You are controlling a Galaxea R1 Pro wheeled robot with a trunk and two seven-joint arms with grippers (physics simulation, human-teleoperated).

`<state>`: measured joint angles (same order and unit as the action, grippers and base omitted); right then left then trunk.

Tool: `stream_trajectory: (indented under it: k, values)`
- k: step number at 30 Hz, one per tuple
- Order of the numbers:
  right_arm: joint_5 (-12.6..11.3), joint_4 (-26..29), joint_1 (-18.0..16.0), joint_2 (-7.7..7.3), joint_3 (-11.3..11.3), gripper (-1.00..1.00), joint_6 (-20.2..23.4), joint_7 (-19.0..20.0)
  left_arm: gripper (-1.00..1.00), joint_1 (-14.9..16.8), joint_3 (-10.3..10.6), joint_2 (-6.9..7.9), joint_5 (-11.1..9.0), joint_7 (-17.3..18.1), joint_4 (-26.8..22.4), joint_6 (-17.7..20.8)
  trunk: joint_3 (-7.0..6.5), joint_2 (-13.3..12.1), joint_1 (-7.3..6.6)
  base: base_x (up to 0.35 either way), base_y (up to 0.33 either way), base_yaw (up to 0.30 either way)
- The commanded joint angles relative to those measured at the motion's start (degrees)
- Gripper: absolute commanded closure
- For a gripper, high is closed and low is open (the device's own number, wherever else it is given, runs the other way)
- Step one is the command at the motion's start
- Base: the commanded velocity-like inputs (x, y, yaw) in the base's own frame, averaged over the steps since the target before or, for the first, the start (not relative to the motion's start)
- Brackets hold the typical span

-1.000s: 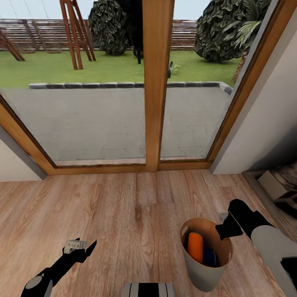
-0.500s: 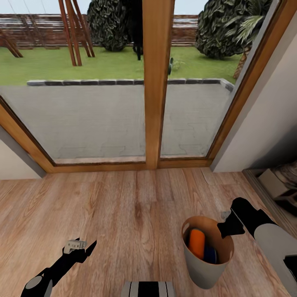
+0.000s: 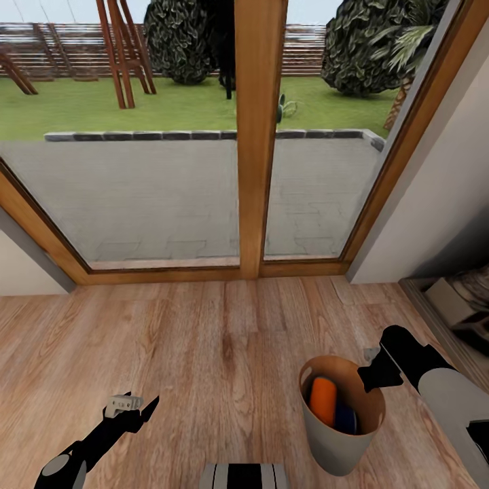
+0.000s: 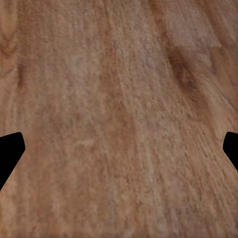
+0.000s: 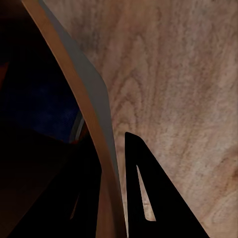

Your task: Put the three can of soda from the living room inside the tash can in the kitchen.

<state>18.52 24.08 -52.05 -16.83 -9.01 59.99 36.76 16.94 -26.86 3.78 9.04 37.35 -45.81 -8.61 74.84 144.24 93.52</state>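
The bin hangs just off the plank floor at my right side, in front of the glass doors, so I am in the living room, not the kitchen. Inside it I see an orange can lying along the wall and a blue can beside it; a 3rd I cannot make out.

My right gripper is clamped on the bin's rim, 1 finger inside the wall and 1 outside. I judge the bin a light, stiff shell, smooth and tapered, so it could pivot or slip on that single pinch. The cans are small and light but loose, and may roll and shift the load as I drive. The rim, near a handle cut-out, seems the only sensible hold.

The right wrist view gives what the head view cannot: the thin rim passing between the 2 fingers, with the dark, bluish interior on 1 side and floor on the other.

My left gripper hovers low over bare floor, holding nothing; in the left wrist view its fingertips sit at opposite edges, spread wide apart.
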Motion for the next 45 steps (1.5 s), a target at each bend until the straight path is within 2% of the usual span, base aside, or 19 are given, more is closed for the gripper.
stream_trajectory:
  k: [1, 8, 9, 45]
  values:
    - [1.5, 0.3, 0.8, 1.27, 0.6, 1.00, 0.0, -0.4, -1.00, 0.0, 0.0, -0.01, 0.0, 0.0, 0.0, 0.0, 0.03, 0.0, 0.04, 0.000, 0.000, 0.000]
    - [1.5, 0.3, 0.8, 1.27, 0.6, 1.00, 0.0, -0.4, -1.00, 0.0, 0.0, -0.01, 0.0, 0.0, 0.0, 0.0, 0.03, 0.0, 0.04, 0.000, 0.000, 0.000]
    - [1.5, 0.3, 0.8, 1.27, 0.6, -1.00, 0.0, -0.4, -1.00, 0.0, 0.0, -0.01, 0.0, 0.0, 0.0, 0.0, 0.03, 0.0, 0.04, 0.000, 0.000, 0.000]
    - [1.6, 0.3, 0.8, 1.26, 0.5, -1.00, 0.0, -0.4, -1.00, 0.0, 0.0, 0.00, 0.0, 0.0, 0.1, -0.5, 0.03, 0.0, 0.04, 0.000, 0.000, 0.000]
